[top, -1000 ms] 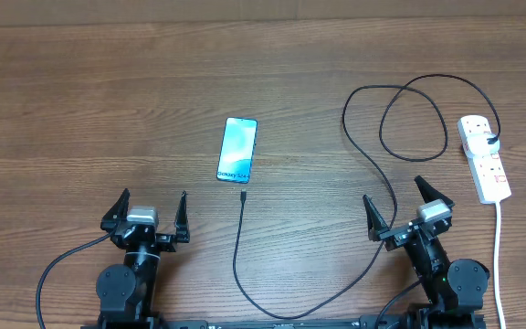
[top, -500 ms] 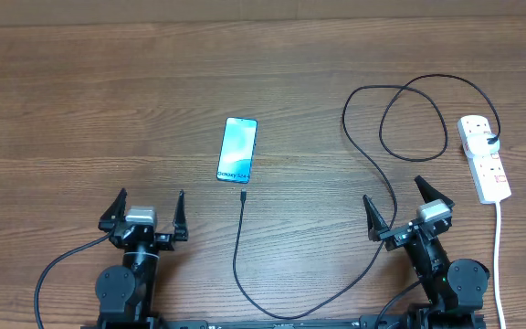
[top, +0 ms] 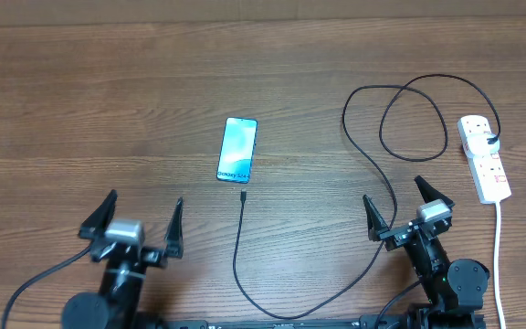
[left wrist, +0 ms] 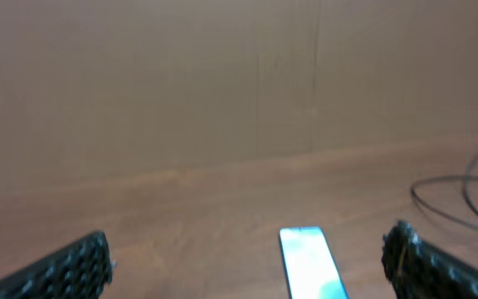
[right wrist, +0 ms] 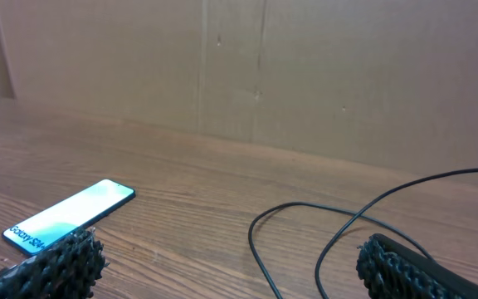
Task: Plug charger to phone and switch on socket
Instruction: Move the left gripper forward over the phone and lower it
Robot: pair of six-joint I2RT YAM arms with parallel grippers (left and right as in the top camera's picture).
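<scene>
Brown wood-grain table (top: 80,91), nothing moved on it. Left gripper (top: 143,201) has shifted left since a second ago and looks larger in the overhead view, so the arm is probably lifting off rest. Its jaws are spread wide and empty. Right gripper (top: 393,192) is unchanged, also spread wide, holding nothing.

Long thin black charger cable (top: 373,164) loops on the right and runs round the near edge to centre. White elongated power strip socket (top: 484,160) with red switches lies far right, with the black plug (top: 493,140) apparently already seated at its far end. Switch state not readable.

Slim phone with light blue-teal screen (top: 236,149) lies flat at centre, ahead of the left gripper. Small connector tip (top: 243,195) lies just below the phone's near end, not touching.

Judgement: task only starting. The left arm is likely heading for the tip or phone. Plugging and switching not yet done.
</scene>
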